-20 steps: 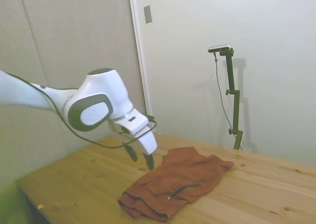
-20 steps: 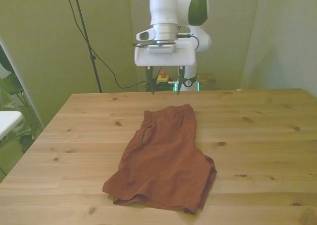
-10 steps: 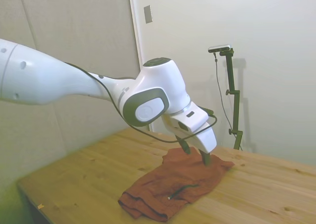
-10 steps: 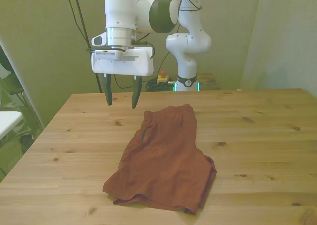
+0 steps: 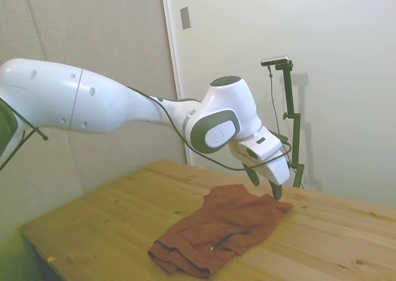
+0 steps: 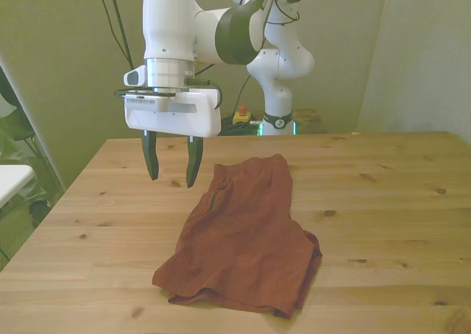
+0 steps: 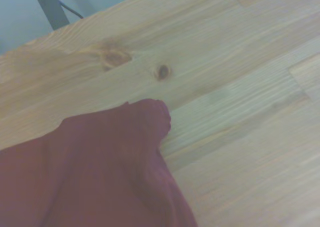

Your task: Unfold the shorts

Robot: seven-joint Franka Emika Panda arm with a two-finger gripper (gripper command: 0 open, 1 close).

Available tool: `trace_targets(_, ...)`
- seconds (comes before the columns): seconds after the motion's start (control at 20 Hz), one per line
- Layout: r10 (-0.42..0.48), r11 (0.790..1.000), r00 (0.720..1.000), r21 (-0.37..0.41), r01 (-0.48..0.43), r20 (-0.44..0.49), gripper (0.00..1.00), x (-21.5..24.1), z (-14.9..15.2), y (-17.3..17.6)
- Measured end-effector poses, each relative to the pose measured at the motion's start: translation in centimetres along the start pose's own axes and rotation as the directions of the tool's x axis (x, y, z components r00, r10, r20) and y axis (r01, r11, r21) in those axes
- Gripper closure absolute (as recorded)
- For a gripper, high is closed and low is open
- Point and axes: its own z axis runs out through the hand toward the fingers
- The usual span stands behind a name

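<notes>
The shorts lie folded mid-table, nothing opened out yet. The end effector, fingers spread and empty, hovers just beside the shorts' far corner. This looks like the approach step; next it needs to drop and pinch that top layer's edge.

White arm extended, end effector pointing down, fingers apart.

pale walls, wooden table — bare
</notes>
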Motion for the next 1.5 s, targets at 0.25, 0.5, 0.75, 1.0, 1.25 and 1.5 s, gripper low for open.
trace_targets(0.25, 0.022, 1.000, 1.000, -0.008, -0.022, 0.005, 0.00, 1.2, 4.9, -1.1)
trace_targets(0.5, 0.015, 0.999, 1.000, -0.032, -0.015, 0.007, 0.00, 1.4, 9.4, -2.2)
trace_targets(0.75, -0.007, 0.999, 1.000, -0.045, 0.008, 0.019, 1.00, 0.4, 12.1, -4.0)
trace_targets(1.0, -0.017, 0.998, 0.999, -0.060, 0.019, 0.031, 1.00, -0.3, 13.1, -4.6)
trace_targets(1.25, -0.030, 0.995, 0.999, -0.089, 0.033, 0.039, 1.00, -0.5, 13.6, -4.6)
trace_targets(1.5, -0.034, 0.993, 0.998, -0.109, 0.039, 0.053, 1.00, -0.7, 14.2, -4.7)
